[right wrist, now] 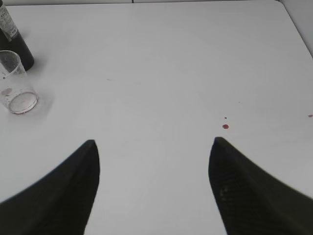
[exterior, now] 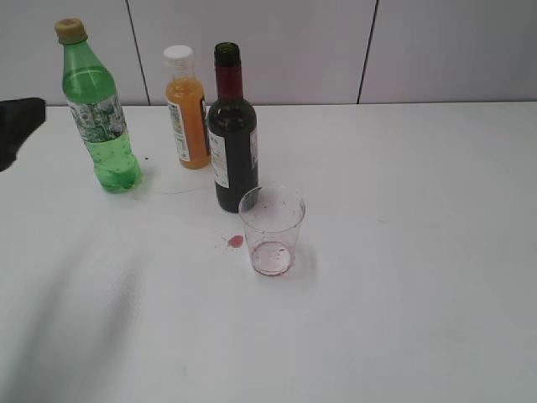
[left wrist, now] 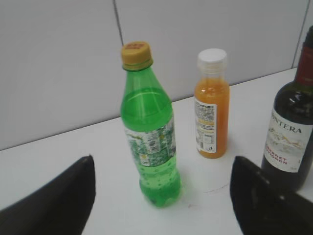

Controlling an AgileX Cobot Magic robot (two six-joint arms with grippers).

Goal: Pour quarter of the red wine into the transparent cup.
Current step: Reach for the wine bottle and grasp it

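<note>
Wine bottle (exterior: 232, 134) is standing upright on the white table (exterior: 419, 252), long axis vertical, open mouth pointing straight up; dark green-black glass, smooth and glossy, cylindrical body w/ rounded shoulders narrowing to a red foil neck, white paper label facing left-front. Transparent cup (exterior: 272, 230) is sitting just in front-right of it, near or maybe touching at the base, can't tell; thin clear plastic, slightly tapered, mouth up, reddish specks on the walls and a thin pink film at the bottom. A small red drop (exterior: 236, 241) is lying on the table just left of the cup. Behind-left, an orange juice bottle (exterior: 187, 109) w/ white cap, and further left a ribbed green plastic soda bottle (exterior: 97, 109) w/ yellow-tan cap, both upright. Table is matte white, smooth; a few tiny red spots (right wrist: 225, 126) are showing in the right wrist view. Behind is a pale wall (exterior: 294, 42) w/ dark vertical panel seams. Left gripper (left wrist: 161, 196) is hovering w/ black fingers spread wide, framing the soda bottle, holding nothing. Right gripper (right wrist: 154, 186) is also spread apart over bare table, well apart from the cup, holding nothing.
</note>
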